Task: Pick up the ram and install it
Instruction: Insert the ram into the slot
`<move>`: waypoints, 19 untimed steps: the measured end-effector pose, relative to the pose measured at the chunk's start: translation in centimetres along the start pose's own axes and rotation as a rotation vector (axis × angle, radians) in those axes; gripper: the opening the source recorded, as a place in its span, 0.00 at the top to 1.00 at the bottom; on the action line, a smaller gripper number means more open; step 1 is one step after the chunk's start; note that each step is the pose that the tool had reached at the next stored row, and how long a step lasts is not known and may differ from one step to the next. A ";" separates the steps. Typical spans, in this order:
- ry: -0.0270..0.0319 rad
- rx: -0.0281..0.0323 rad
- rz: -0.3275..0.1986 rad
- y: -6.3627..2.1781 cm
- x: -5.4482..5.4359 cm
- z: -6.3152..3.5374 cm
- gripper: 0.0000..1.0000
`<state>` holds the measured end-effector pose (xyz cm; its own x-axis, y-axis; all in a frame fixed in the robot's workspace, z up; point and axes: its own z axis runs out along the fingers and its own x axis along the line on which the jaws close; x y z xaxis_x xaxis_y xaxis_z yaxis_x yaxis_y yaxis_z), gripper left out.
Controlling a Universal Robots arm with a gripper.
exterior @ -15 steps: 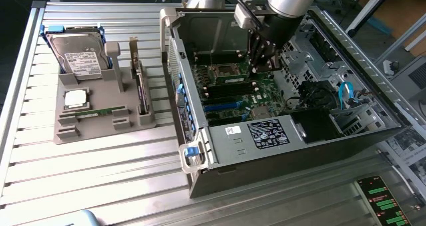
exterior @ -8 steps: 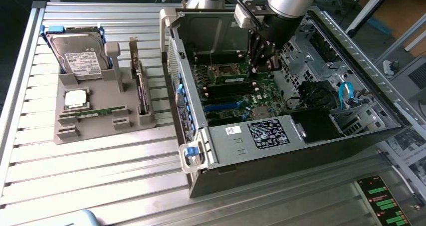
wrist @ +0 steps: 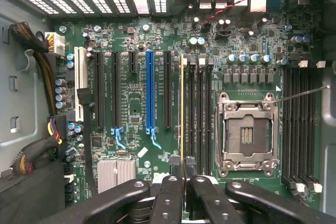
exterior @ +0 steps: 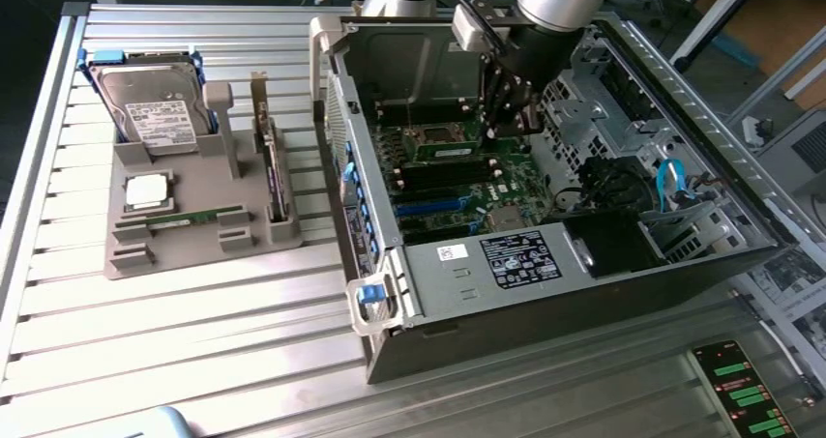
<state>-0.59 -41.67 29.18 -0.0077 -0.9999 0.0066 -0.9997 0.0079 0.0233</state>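
Note:
My gripper [exterior: 496, 127] reaches down into the open computer case [exterior: 427, 293], over the motherboard. It is shut on the ram [exterior: 443, 151], a narrow green stick standing on edge just above the memory slots beside the empty processor socket [wrist: 248, 132]. In the wrist view the ram [wrist: 182, 108] shows edge-on as a thin yellow-green line. It runs along the leftmost black memory slot [wrist: 190, 114], and the black fingertips [wrist: 174, 176] of the gripper [wrist: 182, 170] clamp its near end. I cannot tell whether the ram touches the slot.
On the exterior view's left, a grey parts holder [exterior: 193, 254] carries a hard drive [exterior: 149, 104], a silver processor chip [exterior: 147, 191], another green stick [exterior: 191, 218] and an expansion card [exterior: 269, 158]. Case walls, drive cages and cables [exterior: 671, 182] close in around the motherboard.

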 end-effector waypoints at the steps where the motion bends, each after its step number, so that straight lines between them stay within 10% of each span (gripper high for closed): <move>1: -0.0001 0.0000 0.000 0.00 0.0 0.00 0.88; 19: -0.0002 0.0008 0.000 -0.06 0.0 2.68 0.88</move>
<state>-0.59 -41.66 26.50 -0.0078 -0.9999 0.0064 -0.9997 0.0080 0.0226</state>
